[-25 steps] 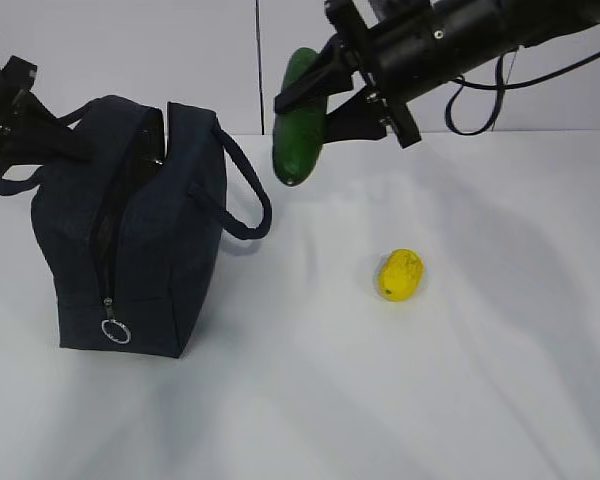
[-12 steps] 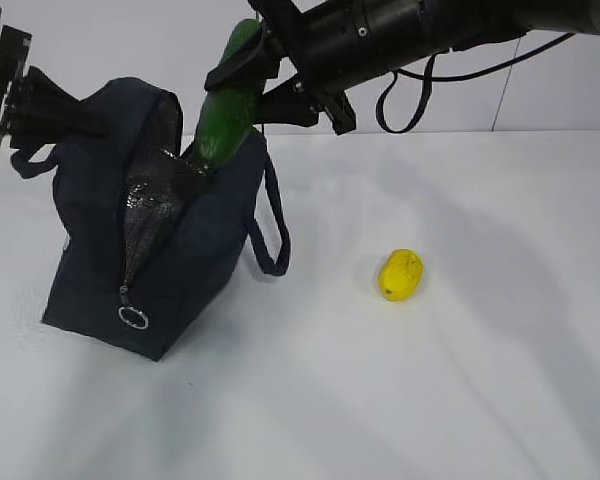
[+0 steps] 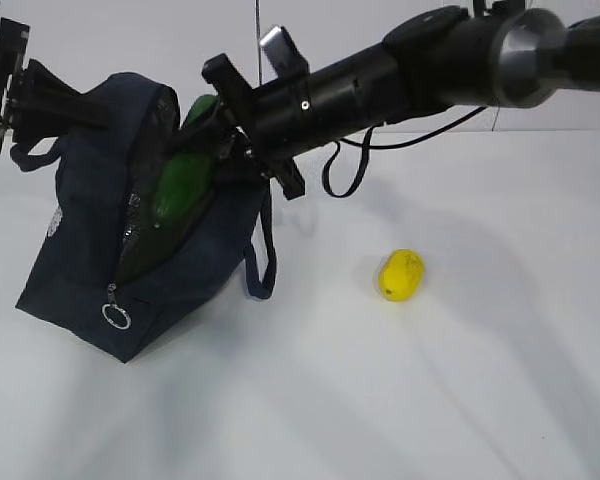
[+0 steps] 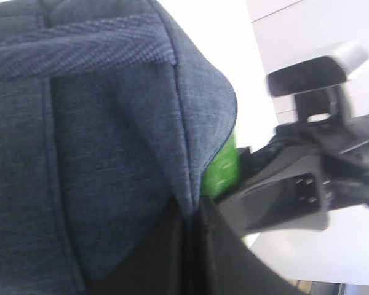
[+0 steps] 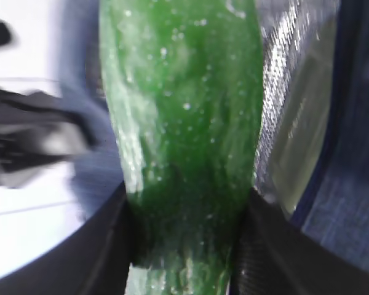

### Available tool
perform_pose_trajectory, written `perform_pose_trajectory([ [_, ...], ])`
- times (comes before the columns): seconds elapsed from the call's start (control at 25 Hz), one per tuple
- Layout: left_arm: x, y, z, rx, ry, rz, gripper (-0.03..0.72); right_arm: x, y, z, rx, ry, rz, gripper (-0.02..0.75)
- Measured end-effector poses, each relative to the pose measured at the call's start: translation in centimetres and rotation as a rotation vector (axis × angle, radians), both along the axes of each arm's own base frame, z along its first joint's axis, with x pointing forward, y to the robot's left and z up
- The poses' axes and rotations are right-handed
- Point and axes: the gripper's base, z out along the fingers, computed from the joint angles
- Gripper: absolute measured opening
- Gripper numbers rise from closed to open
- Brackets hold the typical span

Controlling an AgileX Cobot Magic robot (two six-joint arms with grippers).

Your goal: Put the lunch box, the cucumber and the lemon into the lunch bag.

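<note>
The lunch bag (image 3: 130,250) is the anchor here — a navy fabric bag tipped up on one lower edge, its zippered mouth gaping toward the right arm. It sits tilted because the left gripper (image 3: 40,95), at the bag's upper left corner, is pinched shut on the bag's fabric or handle and pulling it taut; that holds the opening wide and angled to receive things. In the left wrist view only the bag's weave (image 4: 98,141) and a sliver of green are clear, so which of the two it pinches cannot be told.

The right gripper (image 3: 212,140) reaches across to the bag's mouth, its jaws clamped on the cucumber (image 3: 180,185), which slants down with its lower end already inside the opening, against the silvery lining (image 5: 295,110). The right wrist view shows the cucumber (image 5: 184,141) squeezed between the two dark pads (image 5: 258,246) near its upper end — gripped high so the free end can enter first.

The lemon (image 3: 401,274) lies on the white table (image 3: 460,400), well to the right of the bag, untouched. The lunch box is not visible; whether it is inside the bag cannot be told.
</note>
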Motion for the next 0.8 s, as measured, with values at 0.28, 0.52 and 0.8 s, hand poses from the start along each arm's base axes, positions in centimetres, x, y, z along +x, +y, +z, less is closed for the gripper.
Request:
perform_pose_trajectory([
  [0.28,0.0,0.0,0.0,0.000,-0.002,0.000,-0.008,0.0,1.2,-2.4,0.013,0.065,0.027,0.340],
  [0.52,0.0,0.0,0.0,-0.001,-0.003,0.000,-0.008,0.5,1.5,-2.0,0.031,0.030,0.031,0.375],
  [0.8,0.0,0.0,0.0,-0.001,-0.004,-0.001,-0.008,1.0,1.7,-1.6,0.037,-0.001,0.023,0.563],
])
